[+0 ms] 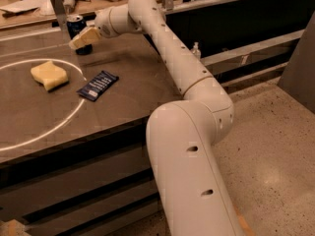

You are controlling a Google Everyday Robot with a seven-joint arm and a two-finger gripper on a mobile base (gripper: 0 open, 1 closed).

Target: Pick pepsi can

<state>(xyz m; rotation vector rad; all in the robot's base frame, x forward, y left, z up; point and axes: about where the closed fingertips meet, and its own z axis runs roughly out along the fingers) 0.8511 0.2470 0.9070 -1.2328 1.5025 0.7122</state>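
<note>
The pepsi can (75, 26) stands upright at the back of the dark table (128, 97). It is dark blue with a silver top rim. My gripper (81, 38) is at the end of the long white arm (167, 48). It sits right at the can's front right side and covers its lower part. Whether it touches the can does not show.
A flat dark blue snack wrapper (97, 85) lies mid-table. A yellow sponge (49, 75) lies to its left, inside a white circle line (74, 114). A metal post (58, 6) stands just left of the can. Behind it is a cluttered bench (29, 4).
</note>
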